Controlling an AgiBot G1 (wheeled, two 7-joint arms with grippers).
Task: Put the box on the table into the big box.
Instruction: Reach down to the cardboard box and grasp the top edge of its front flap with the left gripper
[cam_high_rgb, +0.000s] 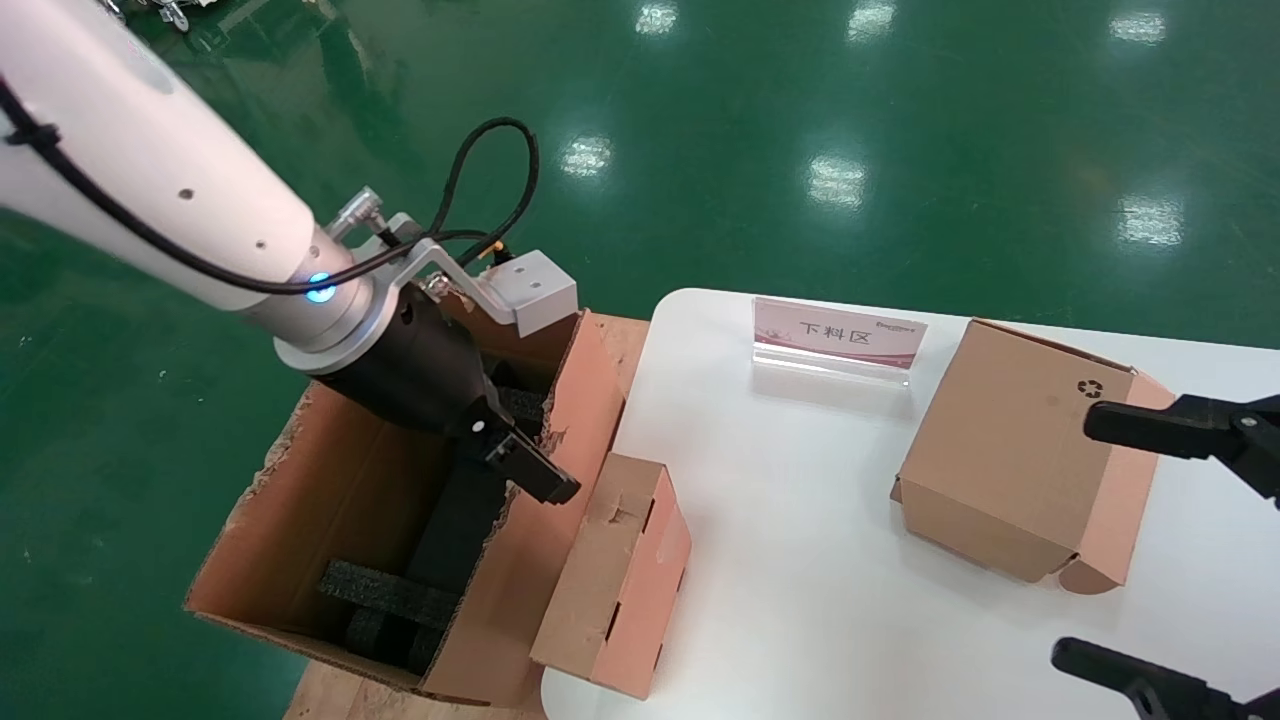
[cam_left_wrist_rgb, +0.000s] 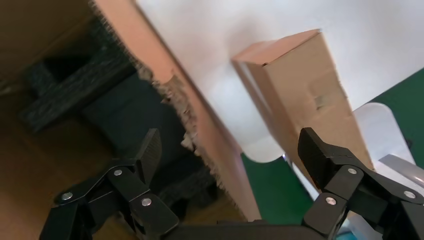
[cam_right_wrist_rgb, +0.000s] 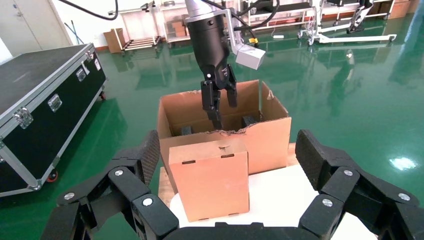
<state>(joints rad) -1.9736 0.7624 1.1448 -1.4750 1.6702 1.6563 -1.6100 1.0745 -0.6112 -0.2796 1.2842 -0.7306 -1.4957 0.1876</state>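
Fingers (cam_high_rgb: 545, 478) of the left arm spread above the big box (cam_high_rgb: 300, 520) rim, the box (cam_high_rgb: 615, 575) just beside them, untouched.

box (cam_high_rgb: 612, 572): matt cardboard | big box (cam_high_rgb: 350, 500): ragged corrugated cardboard | table (cam_high_rgb: 800, 520): smooth white

arm (cam_high_rgb: 150, 170): white, round, black cable alongside
wrist: silver ring, blue light
left gripper (cam_high_rgb: 510, 455): black, silver screws
camera (cam_high_rgb: 527, 290): white block

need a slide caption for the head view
Left claw open over the big box's ragged rim, the box standing untouched at the table edge.
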